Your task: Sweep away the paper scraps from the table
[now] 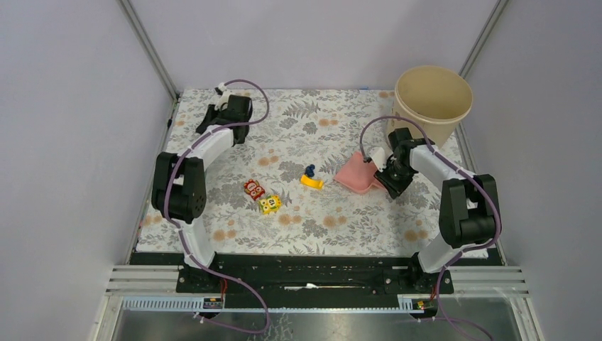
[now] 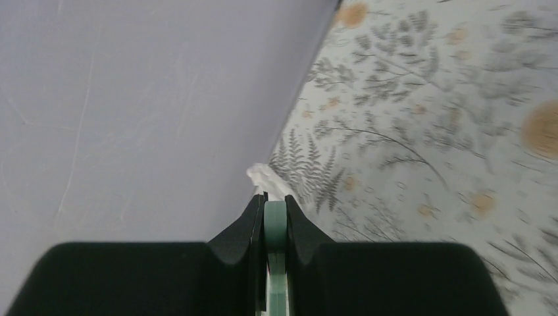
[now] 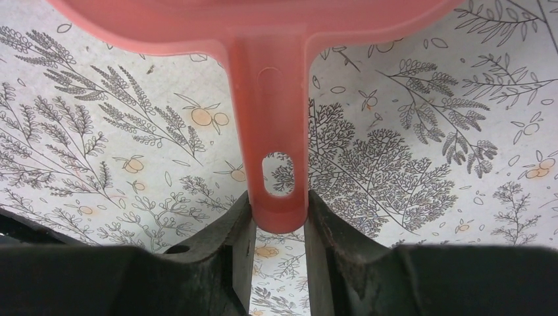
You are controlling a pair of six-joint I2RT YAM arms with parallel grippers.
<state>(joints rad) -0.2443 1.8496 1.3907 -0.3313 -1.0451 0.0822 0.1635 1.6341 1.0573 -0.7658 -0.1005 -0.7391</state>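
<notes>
I have the right fingers [image 3: 224, 240] clamped on the end of the handle [image 3: 275, 131] of the pink dustpan [image 1: 353, 175], one finger at each side. The pan is low over the desk [image 1: 355, 231] with its mouth toward the middle, and I cannot tell if its lip touches the cloth. The left fingers [image 2: 240, 234] are closed tight on a thin mint-green handle [image 2: 275, 220] with a white tuft [image 2: 266, 176] at its far end. I take it for a small brush, but I am not sure. This arm is at the far left corner of the desk, beside the wall, well apart from the work. The only scrap I can find is a dark navy-blue paper wad [image 1: 309, 170] in the middle of the desk, touching or almost touching a yellow curved piece [image 1: 313, 183], near the pan's mouth. Thinner strips I cannot make out. I judge the step is to bring the brush to the wad and push it into the pan. To do it well, I would come from the left of the wad, low on the cloth, and sweep in a short line toward the pan, with the lip pressed flat so the paper does not slide under. The yellow piece, the red toy block [image 1: 253, 187] and the yellow toy block [image 1: 270, 204] should be left out of the stroke. The beige bucket [image 1: 440, 131] is probably for emptying.
</notes>
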